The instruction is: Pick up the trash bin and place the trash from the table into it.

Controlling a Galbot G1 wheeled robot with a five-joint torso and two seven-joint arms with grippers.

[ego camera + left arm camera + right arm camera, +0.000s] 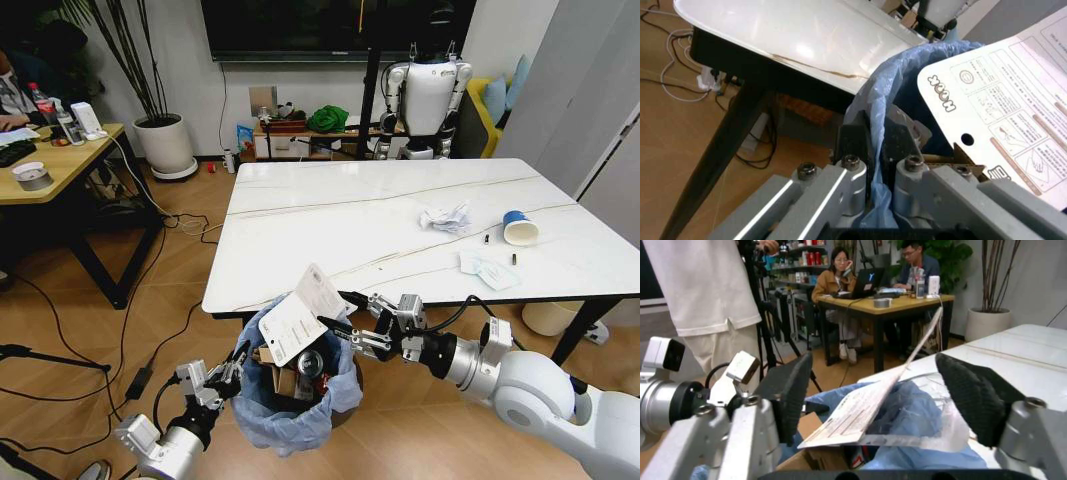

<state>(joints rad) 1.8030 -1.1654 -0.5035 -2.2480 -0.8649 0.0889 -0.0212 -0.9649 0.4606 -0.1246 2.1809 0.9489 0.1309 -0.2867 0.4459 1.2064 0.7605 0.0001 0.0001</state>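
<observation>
The trash bin (295, 400), lined with a crinkled light-blue bag (870, 100), hangs by the near left corner of the table (300, 220). My left gripper (237, 370) is shut on its rim, the fingers (855, 142) pinching the bag. A white printed sheet (298, 318) leans upright in the bin over a red can (312, 364) and brown cardboard (272, 360). My right gripper (330, 307) stands open beside the sheet (867, 405), its pads (973, 397) wide apart. On the table lie crumpled white paper (445, 217), a blue-and-white cup (518, 228) and a white wrapper (490, 271).
A tan wooden desk (60, 165) stands to the left, cables (60, 330) running over the floor below it. A white plant pot (165, 145) and another robot (428, 95) are behind the table. A cream bin (545, 318) sits under the table's right edge.
</observation>
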